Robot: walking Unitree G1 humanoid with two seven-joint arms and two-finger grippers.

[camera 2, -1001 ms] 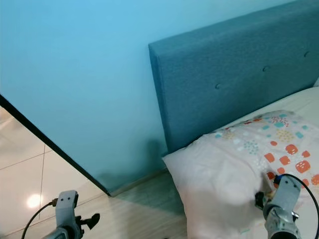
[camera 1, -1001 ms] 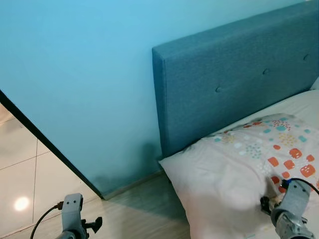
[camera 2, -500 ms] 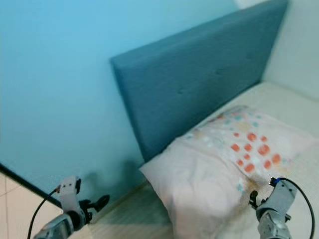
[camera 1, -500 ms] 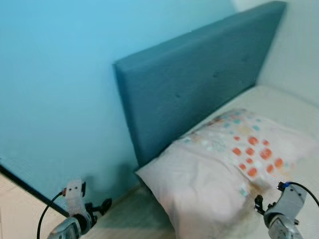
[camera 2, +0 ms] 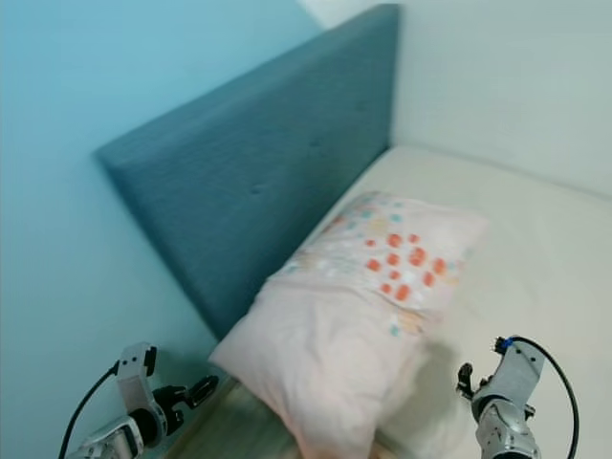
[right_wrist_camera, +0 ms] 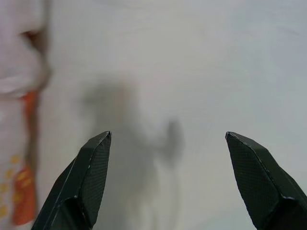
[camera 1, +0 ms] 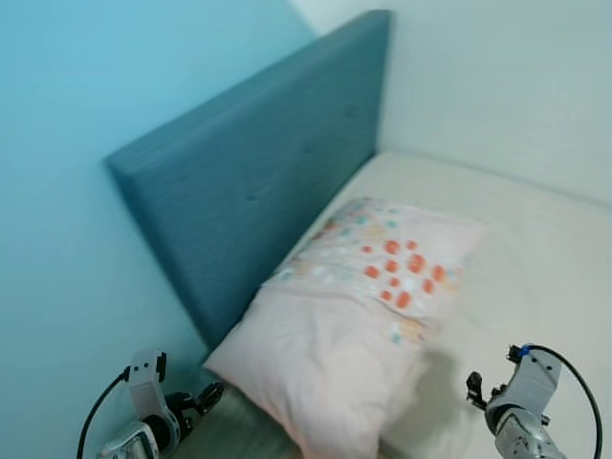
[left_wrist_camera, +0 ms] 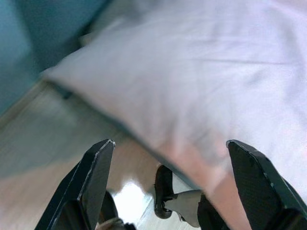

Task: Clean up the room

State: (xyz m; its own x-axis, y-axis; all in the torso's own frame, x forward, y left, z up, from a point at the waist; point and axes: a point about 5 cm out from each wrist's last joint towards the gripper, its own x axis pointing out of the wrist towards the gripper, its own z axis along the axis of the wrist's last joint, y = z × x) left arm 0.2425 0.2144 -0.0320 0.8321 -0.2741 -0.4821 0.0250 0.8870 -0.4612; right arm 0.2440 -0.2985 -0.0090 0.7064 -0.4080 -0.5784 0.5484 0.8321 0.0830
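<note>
A bed with a blue headboard fills the room's corner. A pale pillow with orange spots lies at the bed's head edge, against the headboard. The left gripper hovers beside the pillow's corner, fingers wide; the right gripper hovers above the sheet, fingers wide.

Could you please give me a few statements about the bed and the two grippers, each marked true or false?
1. The pillow lies on the mattress against the blue headboard. True.
2. The left gripper is shut on the pillow. False: its fingers are spread open and hold nothing.
3. The right gripper is open over the bare mattress. True.
4. The pillow is plain white. False: part of it bears orange and teal spots.
</note>
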